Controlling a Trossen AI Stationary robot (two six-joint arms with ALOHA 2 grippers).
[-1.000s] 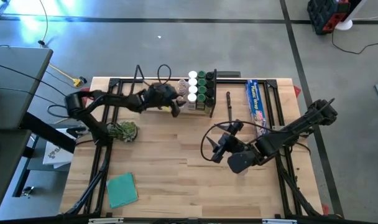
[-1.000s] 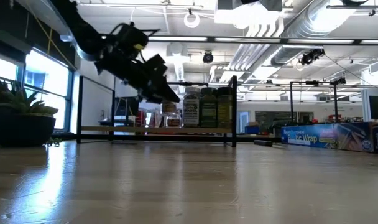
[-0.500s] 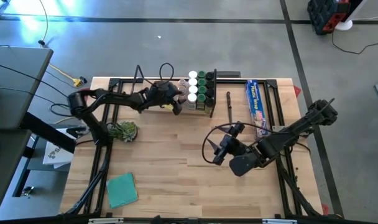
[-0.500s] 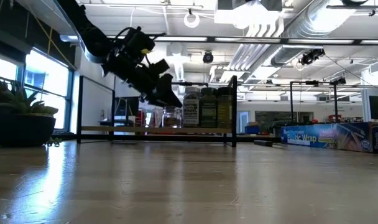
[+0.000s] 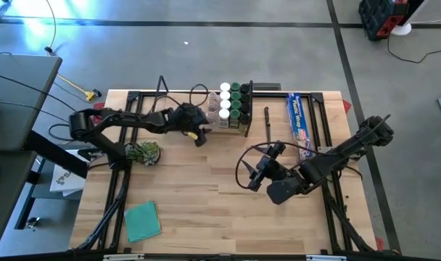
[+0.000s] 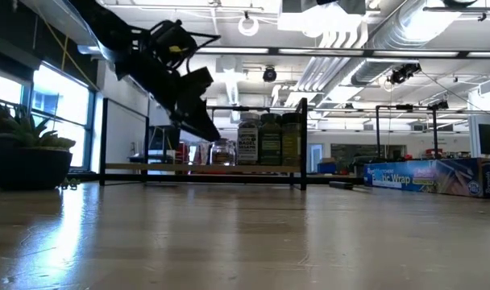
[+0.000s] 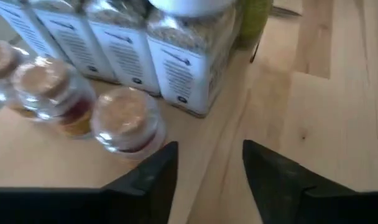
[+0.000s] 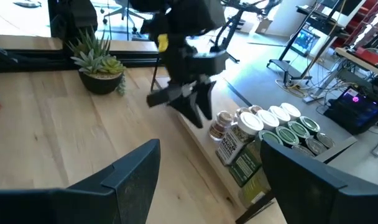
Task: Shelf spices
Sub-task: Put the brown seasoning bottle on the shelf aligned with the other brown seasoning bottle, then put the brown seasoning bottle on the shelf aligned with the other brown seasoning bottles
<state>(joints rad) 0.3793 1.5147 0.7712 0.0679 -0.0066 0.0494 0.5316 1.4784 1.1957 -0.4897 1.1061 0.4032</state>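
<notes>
Cloth (image 5: pixel 141 220), teal and folded, at the table's near left corner. Farther back on that side, potted leafy plant (image 5: pixel 143 152), well apart from the cloth.

Next along, left gripper (image 5: pixel 199 136), reached in from the left edge and hanging above the wood at the front of the shelf (image 6: pixel 132 167). Fingers parted a moderate way, nothing between them, only bare board and tabletop showing through the gap in the left wrist view (image 7: pixel 207 168). In the low view, raised off the surface and tilted down toward the jars (image 6: pixel 201 129).

Then the spices (image 5: pixel 231 105), all standing upright on the shelf, crowded toward its right end against the black wire frame. Small round jars with cork-coloured tops (image 7: pixel 124 118) at the left of the group, nearest the left gripper but not touched by it. Beside them, taller jars with white lids (image 7: pixel 189 62), then a block of green-lidded ones at the right.

Nearer the front of the table, right gripper (image 5: pixel 255 174), held over bare wood well apart from the shelf. Fingers spread wide and empty, pointed toward the jars as seen from its own wrist (image 8: pixel 207 180).

Just right of the shelf, thin knife with a dark handle. Beyond it, long blue wrap box (image 5: pixel 299 119), lying flat near the table's right rear edge.
</notes>
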